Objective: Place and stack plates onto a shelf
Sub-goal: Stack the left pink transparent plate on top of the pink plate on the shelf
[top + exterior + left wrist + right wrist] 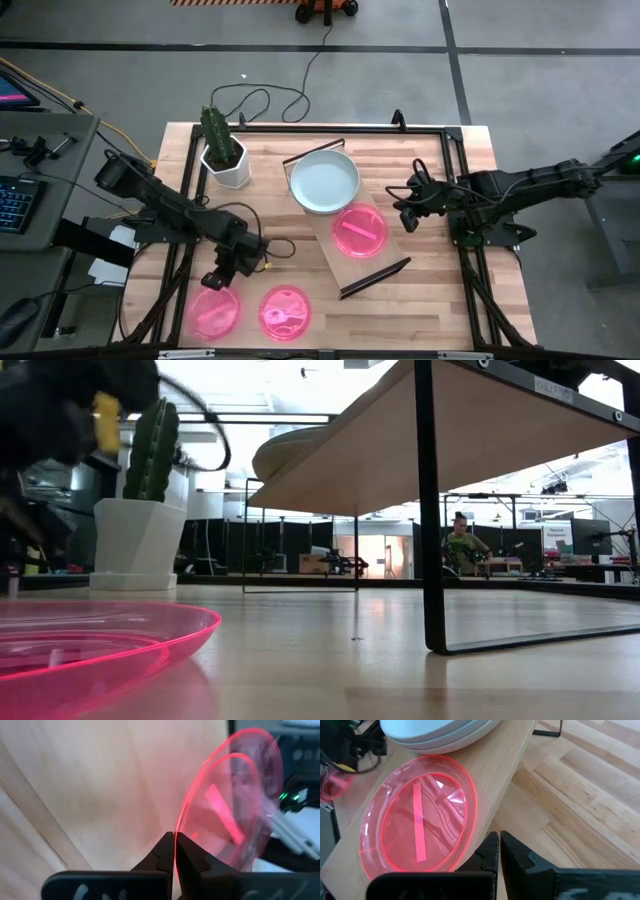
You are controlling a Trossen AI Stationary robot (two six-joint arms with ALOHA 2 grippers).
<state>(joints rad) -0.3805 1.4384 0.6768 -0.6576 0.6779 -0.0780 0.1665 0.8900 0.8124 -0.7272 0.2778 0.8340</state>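
Note:
The light-wood shelf (322, 232) stands slantwise mid-table on dark end brackets; the low view shows its underside (420, 450). On it sit a stack of pale plates with a white one on top (325, 180) (435, 730) and one pink plate (360, 232) (420, 815). Two more pink plates lie near the table's near edge (213, 312) (285, 310); one shows in the low view (90, 650). My left gripper (218, 280) (175, 851) is shut on the left one's rim. My right gripper (410, 215) (499, 851) is shut, beside the shelf's right edge, next to its pink plate. My left gripper pinches the rim of the left pink plate (176, 832) between its two fingertips, at the plate's far edge (215, 292). The fingers come slanting down from the far left. Whether the plate is lifted off the table, I cannot tell.
A white pot with a green cactus (225, 155) (140, 530) stands at the far left of the table, close to the left arm. Black cables (270, 250) trail beside the left gripper. A dark frame rail (300, 127) runs around the tabletop. A person (460, 545) sits far off in the room.

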